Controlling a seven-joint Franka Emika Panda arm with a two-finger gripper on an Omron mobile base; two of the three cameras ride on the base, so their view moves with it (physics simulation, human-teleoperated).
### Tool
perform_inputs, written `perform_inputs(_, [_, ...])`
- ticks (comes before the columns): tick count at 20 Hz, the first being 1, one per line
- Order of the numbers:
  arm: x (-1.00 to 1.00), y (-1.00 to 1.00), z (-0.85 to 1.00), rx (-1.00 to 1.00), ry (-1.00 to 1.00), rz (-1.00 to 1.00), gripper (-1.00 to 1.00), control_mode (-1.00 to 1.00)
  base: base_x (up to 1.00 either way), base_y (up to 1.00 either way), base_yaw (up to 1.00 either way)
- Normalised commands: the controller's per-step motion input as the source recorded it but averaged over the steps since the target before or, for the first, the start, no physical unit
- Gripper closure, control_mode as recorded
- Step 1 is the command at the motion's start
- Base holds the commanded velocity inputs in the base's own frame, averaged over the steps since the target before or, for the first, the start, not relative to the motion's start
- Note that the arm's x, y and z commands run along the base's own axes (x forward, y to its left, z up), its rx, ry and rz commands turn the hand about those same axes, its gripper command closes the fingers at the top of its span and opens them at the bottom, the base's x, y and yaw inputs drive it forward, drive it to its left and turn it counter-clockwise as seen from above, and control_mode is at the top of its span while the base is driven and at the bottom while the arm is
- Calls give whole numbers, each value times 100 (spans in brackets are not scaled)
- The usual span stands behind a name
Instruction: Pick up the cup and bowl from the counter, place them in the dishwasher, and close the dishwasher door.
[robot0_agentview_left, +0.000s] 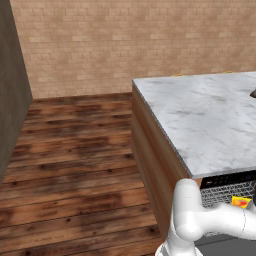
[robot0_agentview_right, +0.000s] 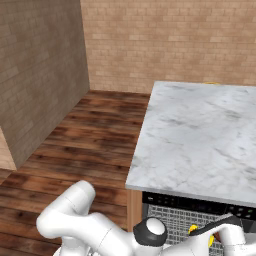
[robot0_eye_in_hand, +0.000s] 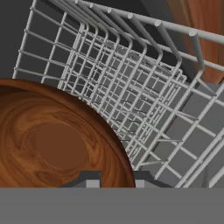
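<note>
The low, rounded reddish-brown wooden bowl (robot0_eye_in_hand: 52, 140) is hanging over the grey metal wire rack (robot0_eye_in_hand: 166, 113) of the dishwasher (robot0_agentview_right: 200, 210), and the robot's tool (robot0_eye_in_hand: 114, 181) is sitting at the bowl's rim, its two dark tips standing close together on either side of the wall. It is looking like a pinch on the rim, though the contact itself is lying right at the edge of the hand view.

Judging by its glossy swirled grain, the bowl is probably stiff, fairly light and somewhat slick, so a rim grip is likely letting it swing or slip if jolted; the thin wall is the sensible place to be holding it, since the body is too wide for the tool.

The small bright yellow cup with an orange-red patch (robot0_agentview_left: 241, 202) is resting on the rack, below the front edge of the white-grey veined marble worktop (robot0_agentview_left: 210, 120). The arm is hiding most of it in the right base view, where a yellow sliver (robot0_agentview_right: 192, 229) is peeking out.

How far the bowl is hanging above the rack wires is hard to make out.
</note>
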Motion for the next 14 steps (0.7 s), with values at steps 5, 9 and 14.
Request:
perform_inputs(5, [-54, 3, -41, 3, -8, 2, 100, -100, 0, 0, 0])
perform_inputs(9, [-8, 0, -45, 0, -5, 0, 100, -100, 0, 0, 0])
perform_inputs(14, [32, 0, -42, 0, 0, 0, 100, -100, 0, 0, 0])
